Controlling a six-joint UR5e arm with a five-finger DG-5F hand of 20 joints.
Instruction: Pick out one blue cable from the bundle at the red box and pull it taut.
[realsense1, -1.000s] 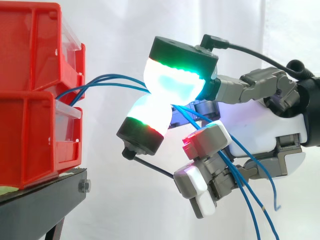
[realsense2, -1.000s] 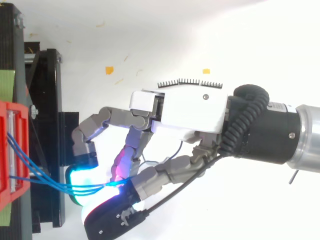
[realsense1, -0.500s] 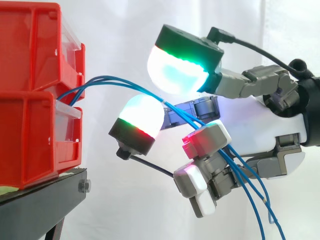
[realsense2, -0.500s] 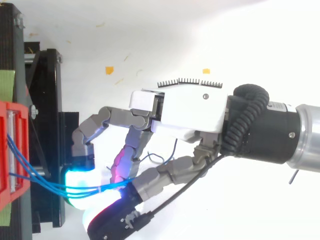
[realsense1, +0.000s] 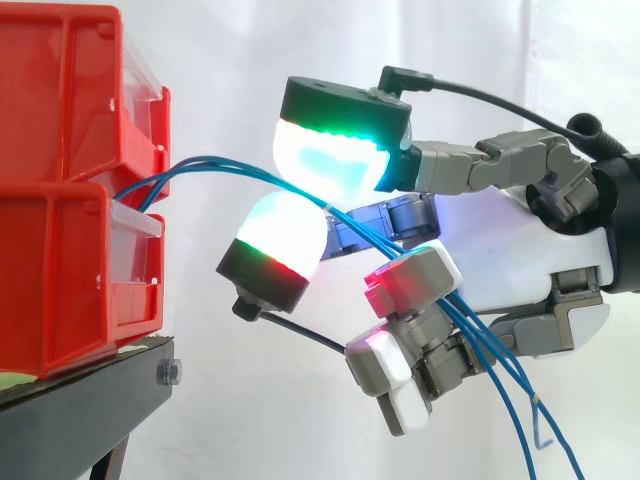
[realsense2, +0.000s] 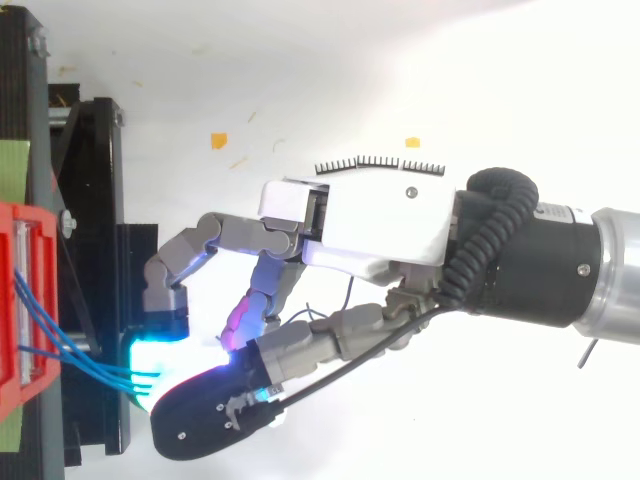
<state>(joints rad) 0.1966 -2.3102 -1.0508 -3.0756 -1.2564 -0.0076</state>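
Three blue cables leave the gap between the stacked red bins and arch right into my hand. Two glowing fingertips stand one above the other, the upper cyan-green and the lower white with a red rim. They meet around the cables, so the whole bundle is pinched rather than a single cable. Behind the pinch the cables run down across the curled lower fingers and hang off to the bottom right. From above, the cables run from the red bin to the lit pads of the hand.
The bins sit on a black stand whose edge lies just below and left of the fingertips. In the top view, the stand's frame lies under the fingertips. A white curtain hangs behind. Small orange scraps lie on the white floor.
A second ago the two pads pinched the cables, then they spread apart. Now the upper pad has come down and left, closing on the cables again nearer the bins.
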